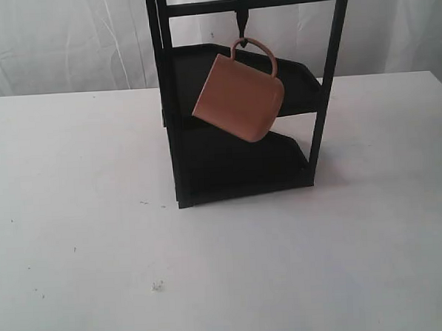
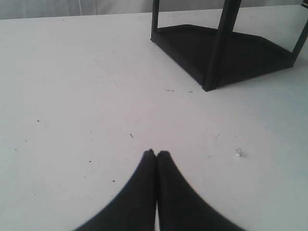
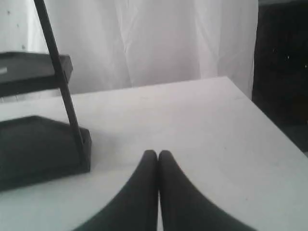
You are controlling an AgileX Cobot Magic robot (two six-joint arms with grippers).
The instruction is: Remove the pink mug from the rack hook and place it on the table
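Exterior view, from the left: the wide flat white tabletop (image 1: 75, 217) lies bare apart from a few dark specks and a tiny pale scrap (image 1: 158, 286) near the front, and at the middle stands the tall black two-shelf metal frame (image 1: 169, 138). From its top crossbar the small black curved hook (image 1: 241, 17) hangs down, and the dusty salmon-pink cylindrical mug (image 1: 238, 98) hangs on it by its round loop handle (image 1: 265, 50). The mug's body is tilted in front of the upper shelf, clear of the table (which end is the mouth cannot be told from here). Neither arm appears in this view. In the left wrist view the left gripper (image 2: 156, 154) has its two dark fingers pressed together tip to tip, with nothing between them, above the bare table short of the frame's lower shelf. In the right wrist view the right gripper (image 3: 158, 154) is likewise closed and empty, over the table beside the frame's corner post.
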